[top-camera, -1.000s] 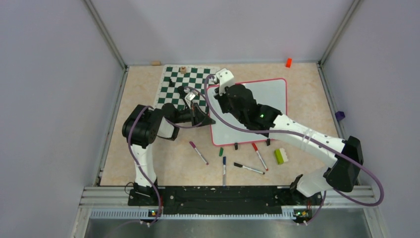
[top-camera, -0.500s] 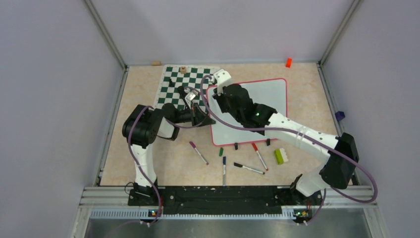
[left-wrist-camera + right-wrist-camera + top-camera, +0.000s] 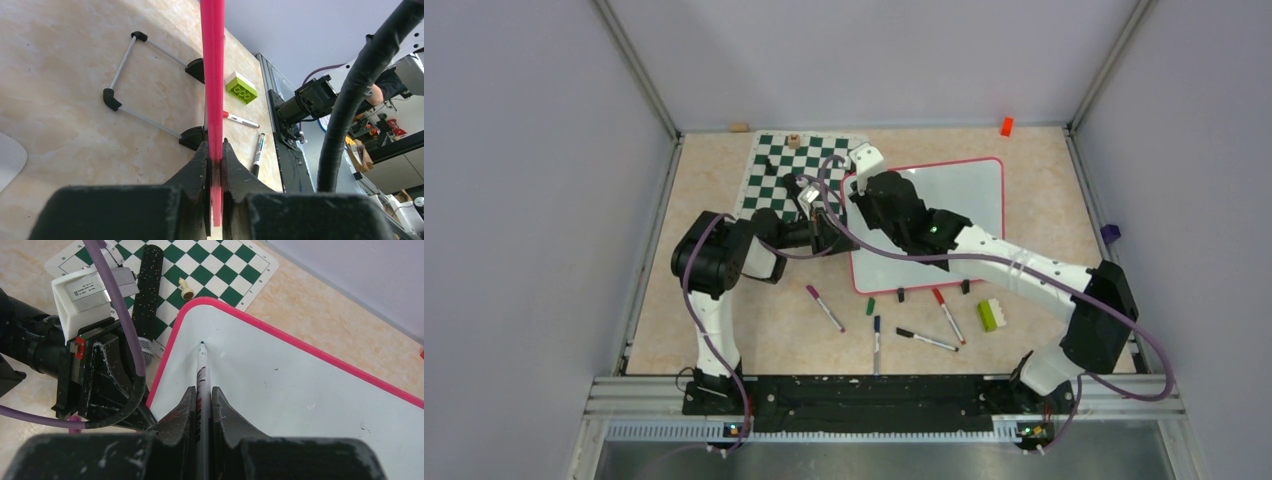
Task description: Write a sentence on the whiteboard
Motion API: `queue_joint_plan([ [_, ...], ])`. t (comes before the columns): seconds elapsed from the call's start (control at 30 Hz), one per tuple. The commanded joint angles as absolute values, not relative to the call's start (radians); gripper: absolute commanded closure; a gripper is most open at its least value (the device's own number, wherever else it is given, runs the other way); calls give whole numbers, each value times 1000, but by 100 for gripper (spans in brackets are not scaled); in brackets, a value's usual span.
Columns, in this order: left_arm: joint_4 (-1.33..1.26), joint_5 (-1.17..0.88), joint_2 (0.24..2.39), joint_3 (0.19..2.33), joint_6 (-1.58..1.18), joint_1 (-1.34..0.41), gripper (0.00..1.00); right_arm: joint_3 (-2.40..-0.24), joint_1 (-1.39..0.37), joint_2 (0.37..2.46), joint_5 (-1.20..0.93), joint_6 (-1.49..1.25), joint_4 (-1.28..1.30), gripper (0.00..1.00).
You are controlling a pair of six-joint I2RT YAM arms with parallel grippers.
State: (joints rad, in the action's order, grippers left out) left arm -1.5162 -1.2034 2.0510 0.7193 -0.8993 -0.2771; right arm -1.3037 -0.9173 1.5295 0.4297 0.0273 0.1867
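The whiteboard (image 3: 959, 195), white with a red-pink frame, stands tilted on the table right of centre. My left gripper (image 3: 832, 232) is shut on its left frame edge; the left wrist view shows that red-pink edge (image 3: 212, 75) pinched between the jaws of the gripper (image 3: 215, 150). My right gripper (image 3: 861, 190) is shut on a white marker (image 3: 202, 365), seen in the right wrist view held between the jaws of the gripper (image 3: 202, 390). The marker's dark tip sits at the board's far-left corner, on or just above the surface (image 3: 300, 400). The visible board is blank; the sentence is not in view.
A green-and-white chess mat (image 3: 789, 180) with a few pieces lies left of the board, under a black speckled cylinder (image 3: 149, 285). Loose markers lie in front: purple (image 3: 825, 308), blue (image 3: 876, 340), black (image 3: 927, 340), red (image 3: 948, 316). A lime brick (image 3: 992, 315) and orange block (image 3: 1006, 126) sit nearby.
My right arm has lowered and shifted slightly left, carrying the marker toward the board's far-left corner. The left arm and the board have not moved.
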Motion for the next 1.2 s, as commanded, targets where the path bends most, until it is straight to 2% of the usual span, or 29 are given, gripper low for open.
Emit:
queue_joint_plan([
  [0.0, -1620, -1249, 2028, 725, -868, -298, 100, -1355, -905, 1540, 472, 37, 146, 100],
  [1.17, -1620, -1251, 2014, 718, -864, -301, 100, -1264, -906, 1463, 411, -63, 261, 100],
])
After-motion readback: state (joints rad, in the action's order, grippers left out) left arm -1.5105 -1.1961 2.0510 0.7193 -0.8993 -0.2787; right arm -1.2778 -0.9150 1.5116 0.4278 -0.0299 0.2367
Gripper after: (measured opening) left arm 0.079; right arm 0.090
